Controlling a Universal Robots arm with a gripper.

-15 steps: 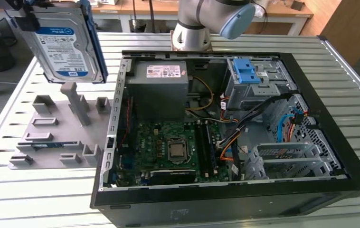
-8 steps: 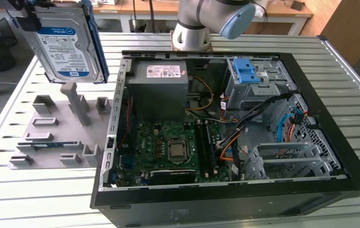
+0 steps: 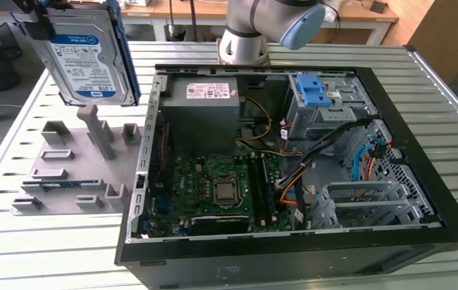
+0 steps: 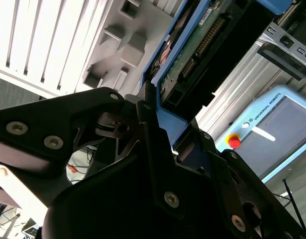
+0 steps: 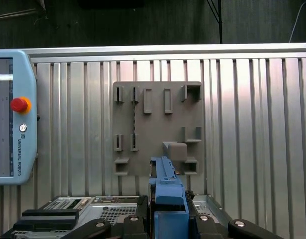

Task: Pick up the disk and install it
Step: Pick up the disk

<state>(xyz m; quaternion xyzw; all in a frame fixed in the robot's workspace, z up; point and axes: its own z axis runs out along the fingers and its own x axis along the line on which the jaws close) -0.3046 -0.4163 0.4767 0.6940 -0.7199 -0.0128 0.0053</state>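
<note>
1. Gripper [image 5: 168,220] closed tight on the disk [image 3: 88,54], holding it upright in the air over the rack [image 3: 67,175], clear of it.
2. Pickup done; install into the case [image 3: 293,257] not yet done.

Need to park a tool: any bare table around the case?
Bare slatted table runs beside the case at the exterior view's right, and at the lower left before the grey fixture plate. Crowded: the case interior, and above the plate, where the disk hangs.
</note>
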